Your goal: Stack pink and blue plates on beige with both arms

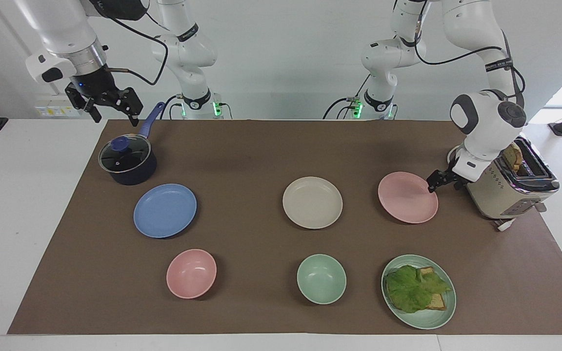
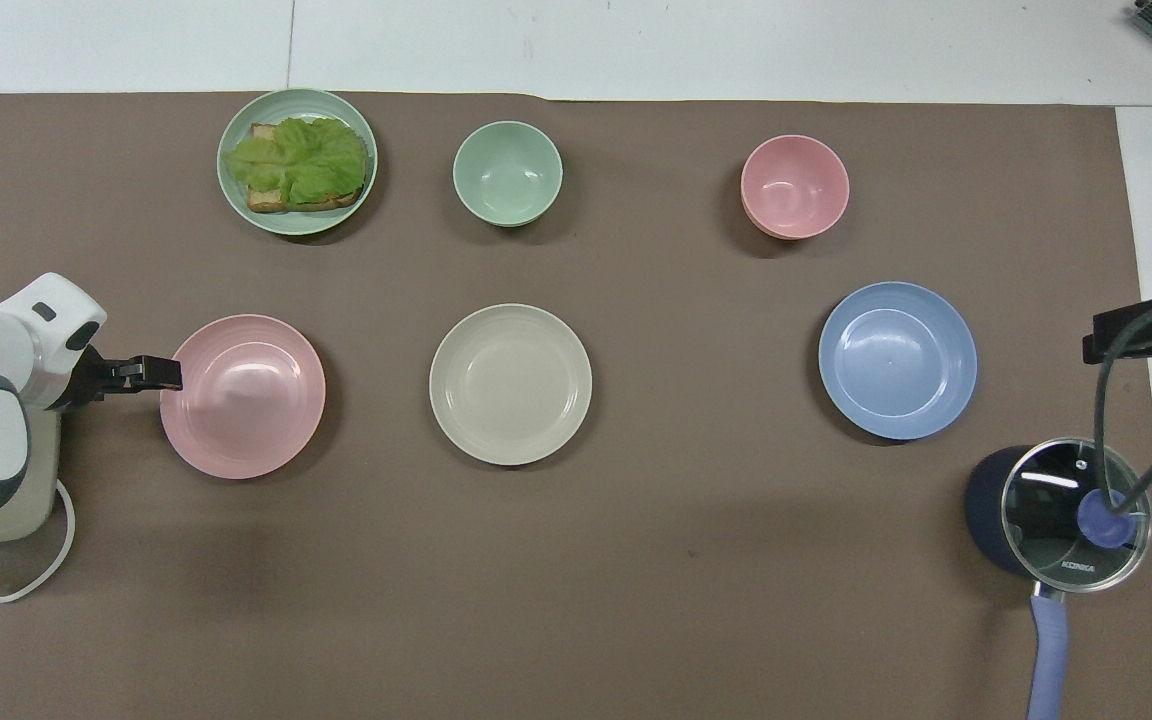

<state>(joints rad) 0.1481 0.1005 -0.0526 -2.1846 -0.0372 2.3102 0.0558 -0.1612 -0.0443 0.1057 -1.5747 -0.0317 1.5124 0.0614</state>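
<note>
The pink plate (image 1: 408,197) (image 2: 242,396) lies on the brown mat toward the left arm's end of the table. Beside it, mid-table, is the beige plate (image 1: 312,202) (image 2: 510,384). The blue plate (image 1: 165,210) (image 2: 897,360) lies toward the right arm's end. All three are bare and apart from one another. My left gripper (image 1: 431,185) (image 2: 164,372) is low at the pink plate's rim, on the toaster's side, open and holding nothing; I cannot tell whether it touches the rim. My right gripper (image 1: 113,116) (image 2: 1136,335) waits open and empty, high above the table's edge by the pot.
A toaster (image 1: 505,187) with bread in it stands right beside the left arm. A lidded dark pot (image 1: 127,161) with a blue handle sits near the blue plate. Farthest from the robots are a pink bowl (image 1: 191,273), a green bowl (image 1: 321,279) and a green plate (image 1: 427,321) with lettuce and bread.
</note>
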